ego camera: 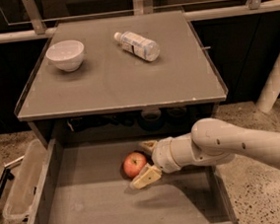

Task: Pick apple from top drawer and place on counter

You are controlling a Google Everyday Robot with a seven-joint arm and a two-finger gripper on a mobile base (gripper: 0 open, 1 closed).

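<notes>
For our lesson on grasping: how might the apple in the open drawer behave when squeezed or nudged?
Round, on the top drawer's flat bare bottom, the apple would probably roll if nudged. Its smooth skin might slip. It looks firm, so the open gripper straddling it could likely hold it.

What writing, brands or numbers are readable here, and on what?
Clear plastic bottle lying on the grey-brown counter: label print too blurred to read.
Beige gripper, open around the small red apple in the wooden top drawer: no writing.
Nothing else shows text.
</notes>
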